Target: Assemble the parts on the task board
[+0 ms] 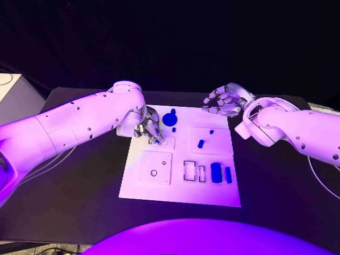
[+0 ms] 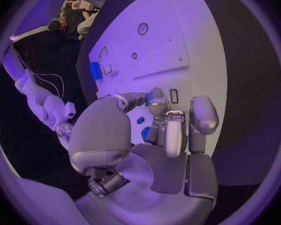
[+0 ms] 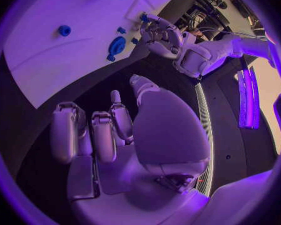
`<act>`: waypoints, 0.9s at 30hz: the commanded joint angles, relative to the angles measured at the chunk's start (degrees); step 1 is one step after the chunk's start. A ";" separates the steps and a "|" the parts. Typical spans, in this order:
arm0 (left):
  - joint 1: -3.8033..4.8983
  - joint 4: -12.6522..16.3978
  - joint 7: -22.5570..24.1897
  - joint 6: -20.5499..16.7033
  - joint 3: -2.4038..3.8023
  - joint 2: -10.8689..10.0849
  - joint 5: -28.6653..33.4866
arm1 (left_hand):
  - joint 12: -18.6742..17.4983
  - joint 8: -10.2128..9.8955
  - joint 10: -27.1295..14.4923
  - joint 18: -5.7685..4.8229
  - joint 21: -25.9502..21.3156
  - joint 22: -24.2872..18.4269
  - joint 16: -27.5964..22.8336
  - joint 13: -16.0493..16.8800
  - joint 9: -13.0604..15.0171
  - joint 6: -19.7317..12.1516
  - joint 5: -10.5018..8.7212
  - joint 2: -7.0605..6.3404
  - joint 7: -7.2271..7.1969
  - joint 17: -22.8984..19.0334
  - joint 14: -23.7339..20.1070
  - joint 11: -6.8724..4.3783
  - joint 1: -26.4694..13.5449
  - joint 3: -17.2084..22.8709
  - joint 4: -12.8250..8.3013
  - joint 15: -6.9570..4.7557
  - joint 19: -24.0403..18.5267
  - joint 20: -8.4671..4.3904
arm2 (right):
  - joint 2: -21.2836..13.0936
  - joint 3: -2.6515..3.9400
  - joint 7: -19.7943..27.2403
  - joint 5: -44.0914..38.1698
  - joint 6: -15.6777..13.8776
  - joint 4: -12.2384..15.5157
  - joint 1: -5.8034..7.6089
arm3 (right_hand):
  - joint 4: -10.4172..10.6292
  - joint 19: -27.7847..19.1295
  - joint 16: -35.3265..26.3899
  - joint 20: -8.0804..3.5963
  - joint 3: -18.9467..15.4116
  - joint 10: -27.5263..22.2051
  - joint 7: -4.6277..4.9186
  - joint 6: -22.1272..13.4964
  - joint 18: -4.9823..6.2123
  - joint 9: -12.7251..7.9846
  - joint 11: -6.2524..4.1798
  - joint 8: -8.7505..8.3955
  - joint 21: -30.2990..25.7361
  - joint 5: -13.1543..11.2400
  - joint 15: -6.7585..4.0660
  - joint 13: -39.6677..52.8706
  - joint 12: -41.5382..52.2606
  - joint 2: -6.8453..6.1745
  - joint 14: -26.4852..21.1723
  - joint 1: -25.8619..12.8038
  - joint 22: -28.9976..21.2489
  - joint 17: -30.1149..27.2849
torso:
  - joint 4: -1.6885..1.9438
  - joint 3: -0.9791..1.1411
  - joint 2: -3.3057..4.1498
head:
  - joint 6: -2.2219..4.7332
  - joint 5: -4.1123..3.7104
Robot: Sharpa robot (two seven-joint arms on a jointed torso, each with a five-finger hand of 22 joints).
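White board (image 1: 181, 186) sits mid tabletop (image 1: 86, 180), dark bare margin on every side, widest to the left and right. Left hand (image 1: 149, 128) at the board's far-left edge, fingers pointing down onto it beside a round blue part (image 1: 170, 119); whether they pinch anything, cannot tell. Right hand (image 1: 225, 102) hovers off the far-right corner over the tabletop, fingers loosely curled and apart, holding nothing. Small blue peg (image 1: 201, 143) mid board; two blue blocks (image 1: 221, 173) near the right edge, well apart from both hands.
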 commanded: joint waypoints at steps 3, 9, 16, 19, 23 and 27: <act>0.14 -0.18 -0.21 1.65 -0.06 0.32 0.82 | 0.38 0.11 0.34 -1.12 0.19 0.05 0.37 0.05 0.07 0.84 0.33 1.30 -0.41 14.67 5.82 0.13 0.51 11.16 -11.03 0.34 0.40 -0.07 | 0.08 0.00 0.38 -0.37 0.79 -0.01 -0.05 | 0.02 2.02 -0.06 0.21 -0.26 0.11 -0.11 -0.45 0.30 0.07 0.06 0.24 -0.14 0.32 0.13 3.24 0.22 0.07 4.99 -0.66 7.35 11.64 | -0.01 0.00 0.05 | 0.00 0.03; 0.16 -0.27 -0.23 1.68 -0.08 0.54 0.79 | 0.41 0.11 0.38 -1.13 0.23 0.12 0.40 0.10 0.08 0.88 0.37 1.31 -0.43 14.71 5.83 0.12 0.45 11.22 -11.09 0.33 0.44 -0.08 | 0.13 0.00 0.39 -0.37 0.80 -0.03 -0.07 | 0.02 2.02 -0.06 0.21 -0.26 0.11 -0.11 -0.45 0.30 0.07 0.06 0.24 -0.14 0.32 0.13 3.24 0.22 0.07 4.99 -0.66 7.35 11.64 | -0.02 0.01 0.05 | 0.00 0.11; 0.18 -0.69 -0.26 1.83 -0.12 0.73 0.52 | 0.41 0.11 0.38 -1.13 0.23 0.12 0.40 0.10 0.08 0.88 0.37 1.31 -0.43 14.71 5.83 0.12 0.45 11.22 -11.09 0.33 0.44 -0.08 | 0.13 0.00 0.39 -0.37 0.80 -0.05 -0.11 | 0.02 2.02 -0.06 0.21 -0.26 0.11 -0.11 -0.45 0.30 0.07 0.06 0.24 -0.14 0.32 0.13 3.24 0.22 0.07 4.99 -0.66 7.35 11.64 | -0.04 0.03 0.03 | 0.00 0.14; 0.18 -0.88 -0.26 1.83 -0.19 0.83 0.28 | 0.41 0.11 0.38 -1.13 0.23 0.12 0.40 0.10 0.08 0.88 0.37 1.31 -0.43 14.71 5.83 0.12 0.45 11.22 -11.09 0.33 0.44 -0.08 | 0.12 0.00 0.40 -0.37 0.79 -0.04 -0.12 | 0.02 2.02 -0.06 0.21 -0.26 0.11 -0.11 -0.45 0.30 0.07 0.06 0.24 -0.14 0.32 0.13 3.24 0.22 0.07 4.99 -0.66 7.35 11.64 | -0.08 0.01 0.04 | 0.00 0.09; 0.18 -1.07 -0.25 1.89 -0.26 0.88 -0.14 | 0.41 0.11 0.38 -1.13 0.23 0.12 0.40 0.10 0.08 0.88 0.37 1.31 -0.43 14.71 5.83 0.12 0.45 11.22 -11.09 0.33 0.44 -0.08 | 0.09 0.00 0.40 -0.37 0.78 -0.03 -0.13 | -0.03 2.02 -0.07 0.20 -0.23 0.14 -0.12 -0.46 0.30 0.08 0.05 0.26 -0.18 0.35 0.11 3.23 0.27 0.06 4.99 -0.62 7.34 11.63 | -0.05 -0.01 0.04 | 0.00 0.16; 0.18 -1.26 -0.27 2.32 -0.29 0.83 -0.35 | 0.39 0.09 0.41 -1.12 0.24 0.11 0.39 0.06 0.09 0.96 0.44 1.33 -0.45 14.70 5.83 0.10 0.28 11.37 -11.25 0.30 0.42 -0.11 | 0.06 0.00 0.39 -0.37 0.78 -0.01 -0.14 | -0.03 2.02 -0.07 0.20 -0.23 0.14 -0.12 -0.46 0.30 0.08 0.05 0.26 -0.18 0.35 0.11 3.23 0.27 0.06 4.99 -0.62 7.34 11.63 | -0.02 0.00 0.03 | 0.00 0.11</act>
